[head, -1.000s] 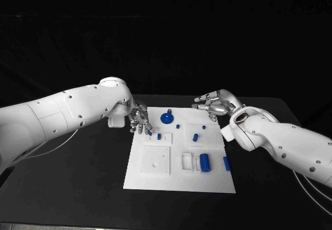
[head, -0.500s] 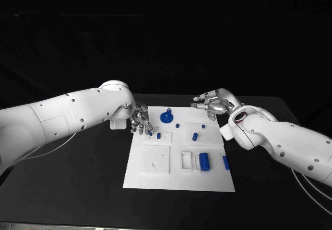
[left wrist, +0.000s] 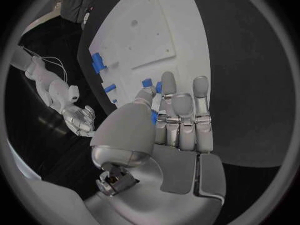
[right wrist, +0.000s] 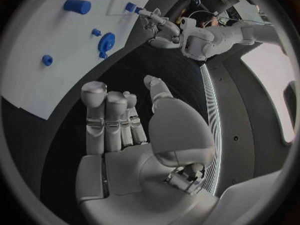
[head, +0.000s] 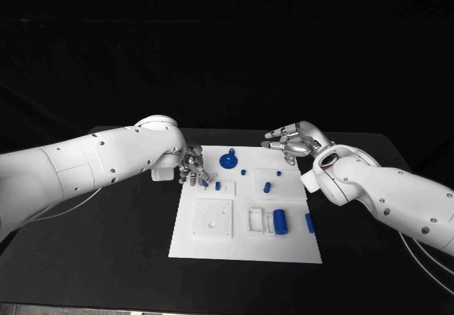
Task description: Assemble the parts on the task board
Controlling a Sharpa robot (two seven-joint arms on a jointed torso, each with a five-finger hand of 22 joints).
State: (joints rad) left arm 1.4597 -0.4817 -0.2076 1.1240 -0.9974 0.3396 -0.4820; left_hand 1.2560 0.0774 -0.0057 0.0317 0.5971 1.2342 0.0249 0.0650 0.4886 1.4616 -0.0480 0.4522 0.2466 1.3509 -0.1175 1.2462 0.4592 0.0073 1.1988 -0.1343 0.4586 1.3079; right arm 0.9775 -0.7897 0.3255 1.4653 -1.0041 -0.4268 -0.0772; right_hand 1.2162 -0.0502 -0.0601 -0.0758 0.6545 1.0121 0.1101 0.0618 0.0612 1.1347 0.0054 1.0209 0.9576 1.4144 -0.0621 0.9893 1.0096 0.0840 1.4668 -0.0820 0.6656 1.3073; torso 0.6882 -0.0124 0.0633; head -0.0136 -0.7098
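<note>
Left hand sits at the board's far-left corner region, fingers pointing down over a small blue peg; from the wrist view its fingers lie close together with a blue piece showing just past the tips, but I cannot tell whether anything is pinched yet. Right hand hangs off the board's far right corner, fingers loosely curled and parted, holding nothing that I can see.

Working near to far on the board: nearest me is a white square block, then a white slot with a fat blue cylinder beside it and a thin blue bar out by the right edge. Further back stands a short blue pin, two tiny studs behind it, and at the far end a blue round knob.

I judge these parts as light, stiff plastic with smooth, slippery skins, so a fingertip pinch across the sides should do, low on the body for the pegs so they do not tip. The cylinder wants a grip across its round middle. None look fragile, though small ones could easily flick away on the black tabletop
</note>
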